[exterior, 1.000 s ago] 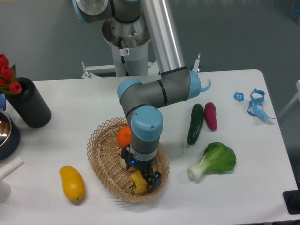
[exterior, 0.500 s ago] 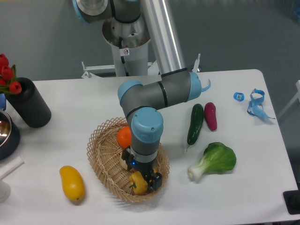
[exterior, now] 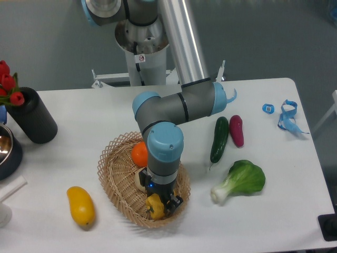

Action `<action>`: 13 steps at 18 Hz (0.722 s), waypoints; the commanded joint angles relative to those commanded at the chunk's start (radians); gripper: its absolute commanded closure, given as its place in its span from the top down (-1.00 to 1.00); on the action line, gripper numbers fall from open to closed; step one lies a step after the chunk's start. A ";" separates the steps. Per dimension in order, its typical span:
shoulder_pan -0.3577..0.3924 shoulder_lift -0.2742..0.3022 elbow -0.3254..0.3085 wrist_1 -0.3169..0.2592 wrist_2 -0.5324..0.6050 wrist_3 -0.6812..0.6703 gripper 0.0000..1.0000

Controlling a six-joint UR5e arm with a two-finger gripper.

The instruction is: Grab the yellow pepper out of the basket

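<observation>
A: While the arm is reaching down into the basket (exterior: 113, 174), where is the yellow pepper (exterior: 154, 205) lying?

B: It is sitting at the near end of the basket, close against the woven rim, with the gripper (exterior: 160, 203) directly over it. An orange fruit (exterior: 139, 154) and a pale round ball (exterior: 140, 179) are lying further back in the same basket, the ball just behind the wrist.

A: How is the pepper likely to be handling?

B: Judging by its small, lobed body, it is probably light and fairly firm, with a smooth skin that may be slipping under hard pads. Taking hold across the broad lobes, not the stem, is looking the safer choice.

A: What are the jaws doing?

B: They are standing close on either side of the pepper, and dark finger parts are showing against its right flank. The wrist is hiding the contact, so whether they are already clamping it cannot be told.

A: What is lying outside the basket?

B: A yellow mango-like fruit (exterior: 80, 205) is resting to the left, well apart; a cucumber (exterior: 219, 139), a purple vegetable (exterior: 236, 130) and a leafy green (exterior: 242, 180) are lying to the right
</observation>
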 joint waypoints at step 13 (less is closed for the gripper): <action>-0.008 0.064 0.002 -0.006 0.000 -0.026 -0.12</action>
